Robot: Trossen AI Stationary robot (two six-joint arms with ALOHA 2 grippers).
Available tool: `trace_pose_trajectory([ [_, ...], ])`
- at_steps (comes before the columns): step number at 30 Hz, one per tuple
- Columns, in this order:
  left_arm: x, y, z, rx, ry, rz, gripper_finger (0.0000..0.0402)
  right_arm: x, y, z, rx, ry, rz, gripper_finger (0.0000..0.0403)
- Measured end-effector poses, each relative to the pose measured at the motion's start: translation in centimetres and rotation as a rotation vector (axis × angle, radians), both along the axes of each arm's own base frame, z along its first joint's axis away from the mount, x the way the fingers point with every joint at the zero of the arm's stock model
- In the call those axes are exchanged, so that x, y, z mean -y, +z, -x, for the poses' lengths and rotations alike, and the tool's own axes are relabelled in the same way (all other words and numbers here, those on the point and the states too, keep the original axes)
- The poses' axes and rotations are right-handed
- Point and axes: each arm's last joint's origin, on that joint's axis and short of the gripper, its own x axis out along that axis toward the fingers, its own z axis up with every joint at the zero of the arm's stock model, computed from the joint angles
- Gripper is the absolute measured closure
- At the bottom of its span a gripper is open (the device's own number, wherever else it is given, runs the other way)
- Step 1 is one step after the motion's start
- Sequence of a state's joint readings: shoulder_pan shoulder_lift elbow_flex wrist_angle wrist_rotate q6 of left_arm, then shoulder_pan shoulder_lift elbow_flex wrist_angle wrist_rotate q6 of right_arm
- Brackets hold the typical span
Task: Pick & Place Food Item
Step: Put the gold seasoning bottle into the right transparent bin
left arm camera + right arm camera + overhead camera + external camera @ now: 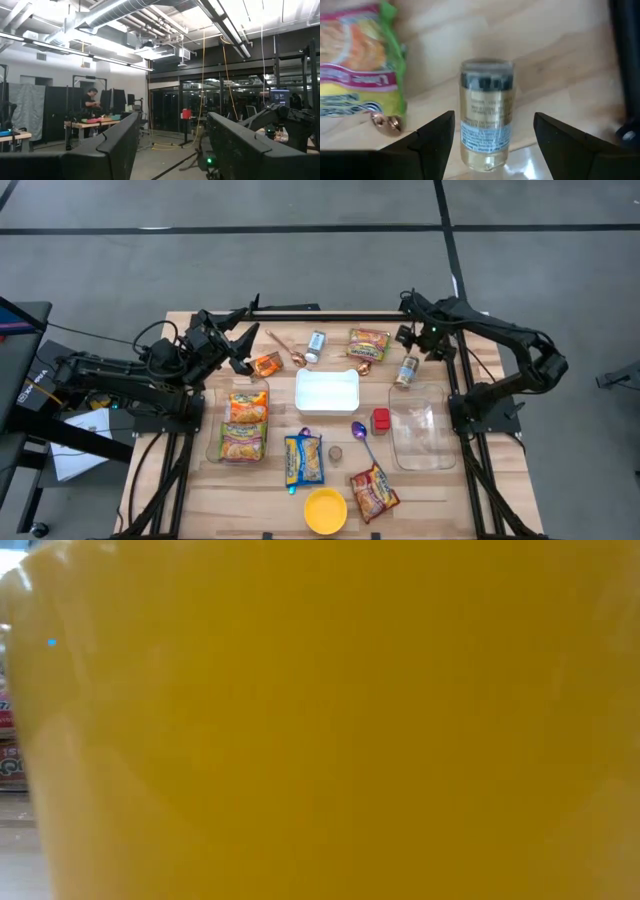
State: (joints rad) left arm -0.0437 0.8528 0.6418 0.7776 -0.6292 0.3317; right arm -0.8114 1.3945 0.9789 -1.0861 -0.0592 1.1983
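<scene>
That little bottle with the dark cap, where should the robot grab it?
Best around the middle of the bottle, on its labelled sides, coming down from above. It seems to lie on its side on the table, its round body between the open fingers of the right gripper, so closing there should probably pinch it squarely.

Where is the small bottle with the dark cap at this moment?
In the high view the small bottle lies on the table's right side, just behind the clear container and right of the white tray. The open right gripper is above it.
</scene>
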Motion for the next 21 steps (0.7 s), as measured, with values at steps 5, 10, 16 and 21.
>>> trace_pose_trajectory([
  [5,0.0,0.0,0.0,0.000,0.000,0.000,0.0175,-0.6,-2.0,-0.3,0.043,-0.084,-0.021,0.0138],
  [10,0.0,0.0,0.0,0.001,0.000,0.001,0.0175,-0.8,-2.6,-0.9,0.078,-0.093,-0.003,0.0138],
  [16,0.0,0.0,0.0,0.013,-0.010,0.016,0.0175,-1.0,-2.6,-0.8,0.052,-0.061,0.005,0.0138],
  [21,0.0,0.0,0.0,0.013,-0.010,0.016,0.0175,-1.1,-3.6,-0.2,0.046,-0.078,-0.009,0.0137],
])
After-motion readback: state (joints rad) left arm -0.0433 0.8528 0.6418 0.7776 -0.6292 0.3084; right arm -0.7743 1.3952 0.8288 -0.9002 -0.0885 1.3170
